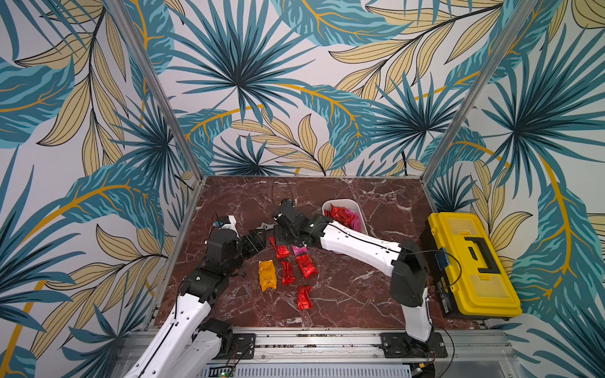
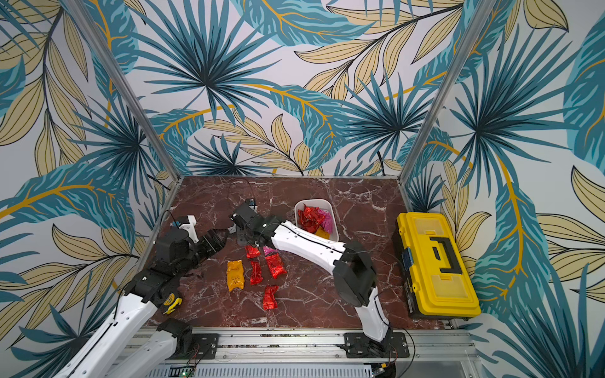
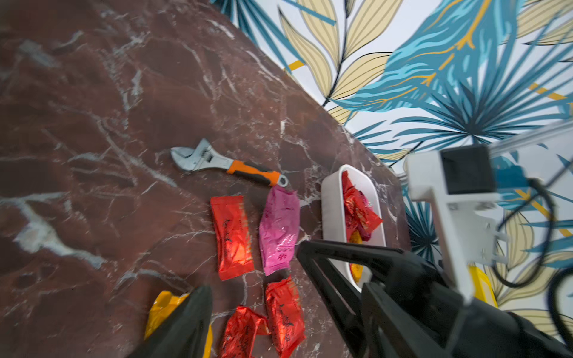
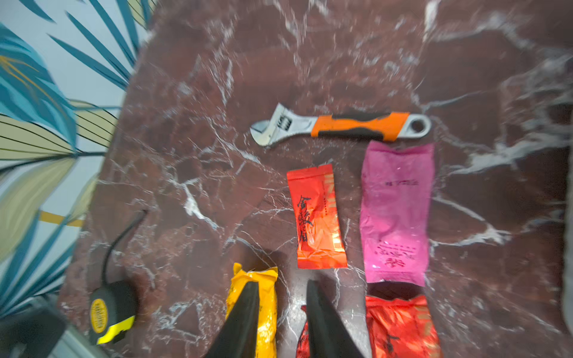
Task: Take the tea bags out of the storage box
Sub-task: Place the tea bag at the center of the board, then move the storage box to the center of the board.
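On the desk (image 1: 376, 196), left of the yellow toolbox (image 1: 471, 261), the white storage box (image 1: 343, 201) holds a heap of tea bags (image 1: 342, 216); six more lie loose in front of it. The right jaws hang slightly parted and empty above those, and the left jaws are spread wide, gripping nothing.

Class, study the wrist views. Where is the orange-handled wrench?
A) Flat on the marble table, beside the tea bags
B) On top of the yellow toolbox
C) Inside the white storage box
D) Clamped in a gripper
A: the orange-handled wrench lies flat on the marble table, its ring end close to the magenta tea bag.
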Motion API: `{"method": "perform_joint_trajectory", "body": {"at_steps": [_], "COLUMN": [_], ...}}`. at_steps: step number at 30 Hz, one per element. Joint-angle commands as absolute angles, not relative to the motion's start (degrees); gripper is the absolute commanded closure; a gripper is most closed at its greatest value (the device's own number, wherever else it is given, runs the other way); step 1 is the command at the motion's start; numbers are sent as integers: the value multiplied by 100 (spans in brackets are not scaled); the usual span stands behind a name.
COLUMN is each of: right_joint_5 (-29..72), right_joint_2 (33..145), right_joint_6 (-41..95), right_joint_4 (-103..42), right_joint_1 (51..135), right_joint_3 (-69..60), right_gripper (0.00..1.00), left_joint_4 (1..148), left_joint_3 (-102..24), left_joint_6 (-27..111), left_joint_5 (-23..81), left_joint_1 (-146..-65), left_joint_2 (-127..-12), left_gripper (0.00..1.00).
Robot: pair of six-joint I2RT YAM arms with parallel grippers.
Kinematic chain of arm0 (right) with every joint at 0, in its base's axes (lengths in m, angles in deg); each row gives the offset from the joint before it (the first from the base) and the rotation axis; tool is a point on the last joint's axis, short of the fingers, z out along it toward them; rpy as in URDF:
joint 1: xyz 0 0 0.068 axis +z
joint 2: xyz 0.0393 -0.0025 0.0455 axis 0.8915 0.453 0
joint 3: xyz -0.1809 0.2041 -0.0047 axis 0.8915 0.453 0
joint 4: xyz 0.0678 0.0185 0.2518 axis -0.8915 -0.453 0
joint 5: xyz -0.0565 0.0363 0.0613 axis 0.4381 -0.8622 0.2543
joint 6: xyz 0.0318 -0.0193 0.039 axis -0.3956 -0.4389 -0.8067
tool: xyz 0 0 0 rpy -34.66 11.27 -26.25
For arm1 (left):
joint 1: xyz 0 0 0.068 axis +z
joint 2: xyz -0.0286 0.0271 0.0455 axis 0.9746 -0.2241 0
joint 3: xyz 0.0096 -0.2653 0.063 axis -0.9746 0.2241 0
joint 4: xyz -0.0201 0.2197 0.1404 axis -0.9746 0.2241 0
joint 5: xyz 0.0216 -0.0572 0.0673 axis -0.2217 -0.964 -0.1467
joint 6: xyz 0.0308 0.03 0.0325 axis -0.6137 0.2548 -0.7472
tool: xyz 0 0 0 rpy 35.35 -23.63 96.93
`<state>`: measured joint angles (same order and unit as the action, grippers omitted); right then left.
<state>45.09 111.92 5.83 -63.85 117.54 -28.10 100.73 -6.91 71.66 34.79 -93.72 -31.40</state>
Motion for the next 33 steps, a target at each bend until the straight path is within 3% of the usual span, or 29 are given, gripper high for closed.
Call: {"method": "perform_joint_trajectory", "body": {"at_steps": [1, 8, 13, 20, 25, 33], "right_joint_5": [4891, 5181, 4939, 4161, 3427, 3020], "right_joint_2": [10571, 9268, 8287, 7413, 7984, 9250], "right_joint_6": [673, 445, 352, 737, 1729, 2385], "right_joint_4": [-6107, -6023, -5931, -6014, -6201, -6245], "right_joint_1": [11556, 11078, 10235, 8943, 8101, 7607], "right_joint_3": [-1933, -122, 1030, 1905, 1572, 785], "right_gripper": [68, 68, 67, 56, 52, 52], "left_joint_4": [9979, 9673, 8924, 8728, 8660, 8412], "left_joint_3": [-1090, -1691, -2024, -3132, -3672, -4577], "left_joint_6": [6778, 6578, 6832, 6999, 7183, 7765], "left_joint_5": [2805, 3194, 3301, 3348, 3362, 3439], "left_joint_1": [-9479, -10521, -11256, -11879, -11884, -11888], "left_joint_2": [-3482, -4476, -5625, -7464, -8266, -9234], "left_gripper": [20, 20, 21, 22, 29, 30]}}
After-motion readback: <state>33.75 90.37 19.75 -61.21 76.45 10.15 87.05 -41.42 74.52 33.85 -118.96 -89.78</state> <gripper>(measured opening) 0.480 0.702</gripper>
